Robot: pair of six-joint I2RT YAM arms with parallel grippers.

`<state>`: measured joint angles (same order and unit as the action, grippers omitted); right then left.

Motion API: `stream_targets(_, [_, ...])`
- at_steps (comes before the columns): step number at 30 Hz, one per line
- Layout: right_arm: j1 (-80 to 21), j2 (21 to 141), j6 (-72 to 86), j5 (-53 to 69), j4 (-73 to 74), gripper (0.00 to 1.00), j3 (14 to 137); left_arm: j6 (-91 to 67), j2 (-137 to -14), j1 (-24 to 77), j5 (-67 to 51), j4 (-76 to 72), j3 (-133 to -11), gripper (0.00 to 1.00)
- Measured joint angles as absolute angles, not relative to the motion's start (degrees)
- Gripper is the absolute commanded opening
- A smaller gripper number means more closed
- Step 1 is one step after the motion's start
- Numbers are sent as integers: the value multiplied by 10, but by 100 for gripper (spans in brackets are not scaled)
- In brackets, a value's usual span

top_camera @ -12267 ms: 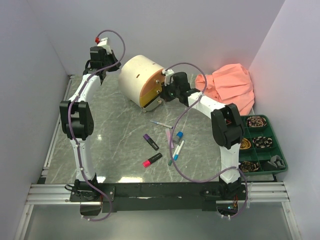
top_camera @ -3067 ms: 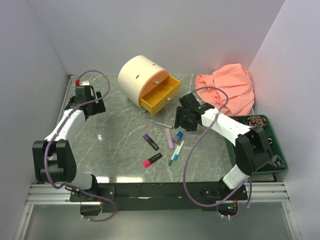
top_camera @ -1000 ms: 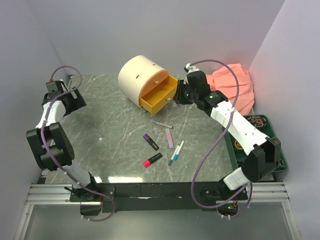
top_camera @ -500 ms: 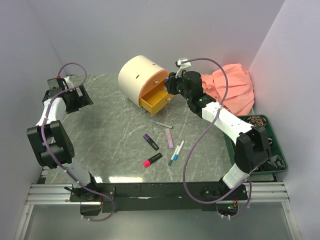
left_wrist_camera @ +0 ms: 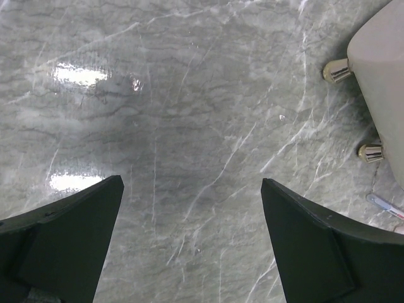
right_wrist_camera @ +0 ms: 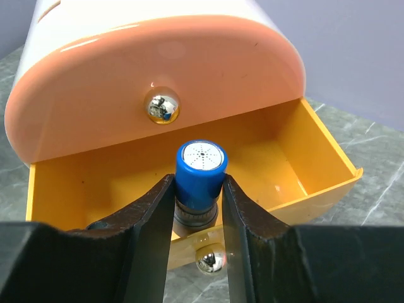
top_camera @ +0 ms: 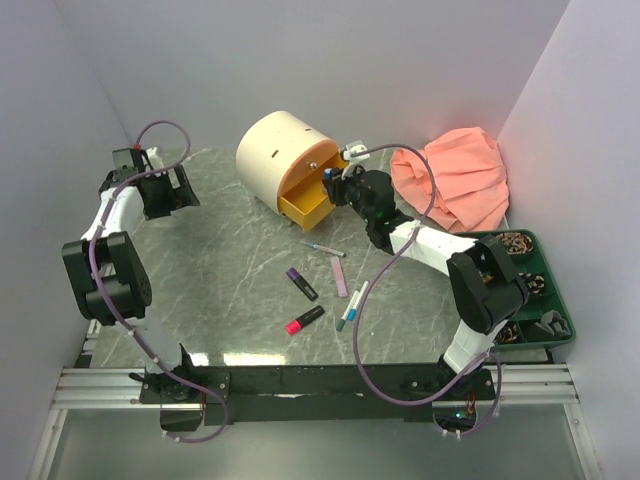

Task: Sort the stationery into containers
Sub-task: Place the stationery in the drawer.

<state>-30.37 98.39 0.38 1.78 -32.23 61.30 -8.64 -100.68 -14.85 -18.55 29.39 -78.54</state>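
Observation:
My right gripper is shut on a blue-capped highlighter, held cap-up just above the front of the open yellow drawer. Above it is the shut peach-orange drawer of the cream drum cabinet. From overhead the right gripper sits at that drawer. On the marble lie a thin white pen, a purple highlighter, a lilac marker, a pink-black highlighter and a teal-tipped white pen. My left gripper stands open at the far left over bare marble.
A peach cloth is heaped at the back right. The dark green compartment tray lies along the right edge. The cabinet's underside and its metal feet show to the right in the left wrist view. Walls close in on three sides.
My right gripper has swung left and down with the highlighter, from beside the drawer to right over its front. The left gripper has drifted a little to the right, still open.

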Motion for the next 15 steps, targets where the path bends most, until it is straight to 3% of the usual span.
stream_targets(2, [-304,986,2,15,-330,26,613,-86,-1010,-144,-184,294,-789,98])
stream_targets(8, [-304,986,0,11,-333,39,613,-82,-1011,-128,-181,295,-789,98])
stream_targets(9, [-304,986,0,11,-333,46,613,-82,-1011,-125,-181,295,-789,98])
stream_targets(10, [-304,986,0,11,-332,65,613,-82,-1011,-123,-181,295,-789,98])
stream_targets(13, [-304,985,3,9,-321,100,616,-82,-1013,-121,-181,295,-792,98])
stream_targets(15, [-304,982,3,9,-313,100,617,-82,-1015,-121,-181,294,-797,98])
